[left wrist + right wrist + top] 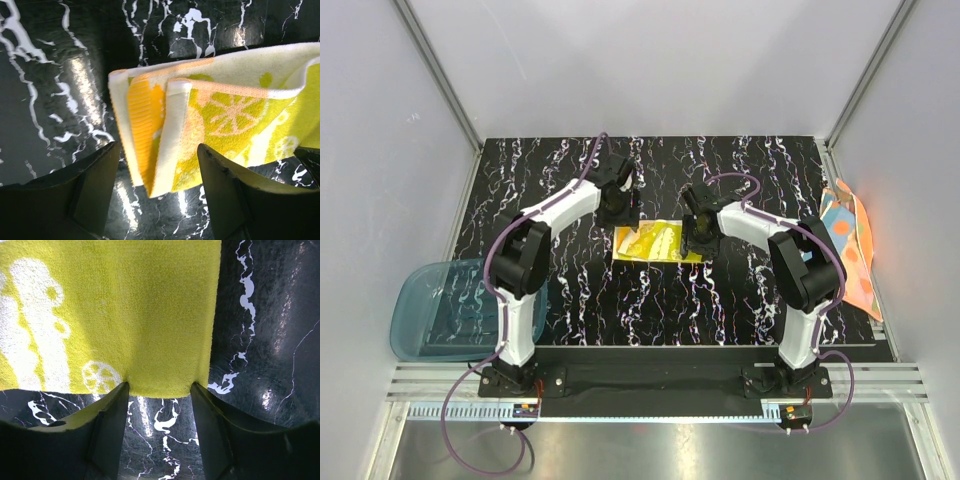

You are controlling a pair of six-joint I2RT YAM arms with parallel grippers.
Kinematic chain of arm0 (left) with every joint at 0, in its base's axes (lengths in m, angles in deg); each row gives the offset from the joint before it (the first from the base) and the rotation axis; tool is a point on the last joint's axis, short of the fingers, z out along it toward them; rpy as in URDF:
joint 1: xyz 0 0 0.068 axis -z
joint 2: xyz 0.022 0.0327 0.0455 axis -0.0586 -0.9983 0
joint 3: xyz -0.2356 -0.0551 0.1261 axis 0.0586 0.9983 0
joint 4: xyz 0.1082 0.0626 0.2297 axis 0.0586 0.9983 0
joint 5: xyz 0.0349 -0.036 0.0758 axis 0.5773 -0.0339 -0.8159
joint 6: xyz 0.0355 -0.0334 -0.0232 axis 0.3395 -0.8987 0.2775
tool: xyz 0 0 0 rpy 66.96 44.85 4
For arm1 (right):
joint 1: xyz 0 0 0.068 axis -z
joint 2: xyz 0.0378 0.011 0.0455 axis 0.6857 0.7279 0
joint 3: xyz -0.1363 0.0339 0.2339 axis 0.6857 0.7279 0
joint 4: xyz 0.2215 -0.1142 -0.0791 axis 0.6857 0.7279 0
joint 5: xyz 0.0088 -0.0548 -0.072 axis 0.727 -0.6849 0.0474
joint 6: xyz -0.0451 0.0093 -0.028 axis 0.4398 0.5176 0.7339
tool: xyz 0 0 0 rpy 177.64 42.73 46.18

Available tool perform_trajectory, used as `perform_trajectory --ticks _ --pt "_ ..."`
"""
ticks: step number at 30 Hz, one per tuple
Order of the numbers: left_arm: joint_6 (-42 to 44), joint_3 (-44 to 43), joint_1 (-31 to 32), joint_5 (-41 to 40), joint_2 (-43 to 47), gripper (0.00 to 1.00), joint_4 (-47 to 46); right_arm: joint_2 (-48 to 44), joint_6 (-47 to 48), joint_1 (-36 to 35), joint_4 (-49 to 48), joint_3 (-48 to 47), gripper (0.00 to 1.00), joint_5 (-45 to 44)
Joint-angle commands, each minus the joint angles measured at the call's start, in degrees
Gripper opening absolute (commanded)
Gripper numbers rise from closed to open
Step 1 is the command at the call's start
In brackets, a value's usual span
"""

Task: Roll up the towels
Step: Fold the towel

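Observation:
The yellow towel [655,243] with a white lemon print lies in the middle of the black marbled table, and its left end is folded over in layers [165,130]. My left gripper [157,172] is open and straddles the far corner of that folded end, its fingers [95,185] clear of the cloth. My right gripper [160,390] is also open at the towel's right end [150,330], and both fingertips [112,410] touch the near edge of the flat cloth. The orange towel [850,245] with light blue patches lies at the table's right edge, away from both grippers.
A translucent blue plastic tray [430,310] sits mostly on the table's near left corner beside the left arm. Grey walls close in the back and sides. The arm bases stand on a black bar [650,375] at the near edge.

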Motion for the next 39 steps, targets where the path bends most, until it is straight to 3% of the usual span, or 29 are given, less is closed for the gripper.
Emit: perform_trajectory --ticks 1,17,20,21,25,39 --pt "-1.23 0.02 0.44 4.73 -0.87 0.67 -4.20 2.96 1.31 -0.29 0.48 0.55 0.60 -2.15" --pt "-2.37 7.05 0.53 8.34 -0.78 0.47 -12.11 5.16 1.92 -0.29 1.45 -1.29 0.58 -1.89" --pt "-2.55 8.37 0.53 8.70 0.09 0.36 -13.35 5.68 1.92 -0.29 1.45 -1.21 0.58 -1.80" --pt "-2.55 8.81 0.53 8.78 0.27 0.23 -13.52 5.86 1.92 -0.29 1.36 -1.12 0.58 -1.72" --pt "-3.07 10.13 0.53 6.86 1.85 0.01 -14.31 6.30 1.83 -0.29 1.45 -0.86 0.57 -1.63" --pt "-5.45 18.48 0.97 -5.71 12.14 0.03 -18.36 7.79 2.18 -0.29 2.59 -1.38 0.58 -1.10"
